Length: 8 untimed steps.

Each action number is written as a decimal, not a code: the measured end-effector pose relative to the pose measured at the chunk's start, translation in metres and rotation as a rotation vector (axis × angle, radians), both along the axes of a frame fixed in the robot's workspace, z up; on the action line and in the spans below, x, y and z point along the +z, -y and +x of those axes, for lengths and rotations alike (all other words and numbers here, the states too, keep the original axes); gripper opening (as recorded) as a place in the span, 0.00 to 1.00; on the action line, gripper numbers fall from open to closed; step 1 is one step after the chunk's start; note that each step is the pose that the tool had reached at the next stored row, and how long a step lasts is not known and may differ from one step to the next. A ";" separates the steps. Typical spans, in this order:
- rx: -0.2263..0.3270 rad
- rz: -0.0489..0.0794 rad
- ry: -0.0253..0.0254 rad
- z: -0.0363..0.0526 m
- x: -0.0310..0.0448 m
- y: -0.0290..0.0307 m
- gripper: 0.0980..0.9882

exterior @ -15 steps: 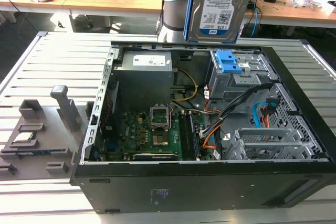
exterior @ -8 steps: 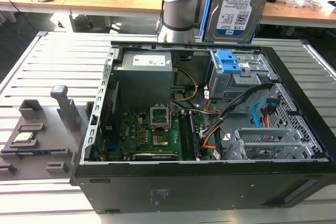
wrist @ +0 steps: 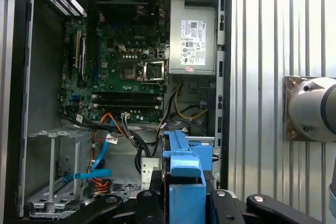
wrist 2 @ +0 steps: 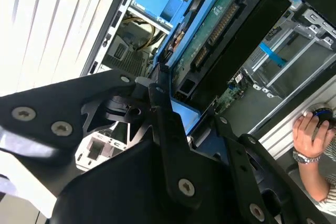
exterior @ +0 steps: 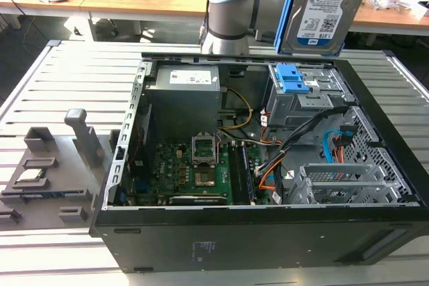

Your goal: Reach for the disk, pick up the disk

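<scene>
Our disk, the flat silver hard drive in a bright blue plastic frame (exterior: 314, 11), hangs upright well above the open black computer case (exterior: 268, 232). We've got the black gripper (wrist: 186, 190) clamped on the frame's edges, probably to keep its fingers off the label and the green circuit board (wrist 2: 212, 35).

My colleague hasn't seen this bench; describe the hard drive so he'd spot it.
Find the open black computer case. Above its far corner on the exterior view's right, the disk hangs upright in the gripper. Unlike the bare blue bracket below, it is silver with a white-and-blue label.
</scene>
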<state>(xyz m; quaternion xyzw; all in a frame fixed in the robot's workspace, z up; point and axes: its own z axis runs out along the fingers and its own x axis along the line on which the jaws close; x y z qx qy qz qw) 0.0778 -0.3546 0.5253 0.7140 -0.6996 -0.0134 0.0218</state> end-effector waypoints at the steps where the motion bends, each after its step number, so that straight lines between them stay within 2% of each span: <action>1: 0.000 0.000 0.0000 0.0040 0.0000 -0.0001 0.30; 8: 0.000 0.000 0.0000 0.0305 0.0000 -0.0006 0.30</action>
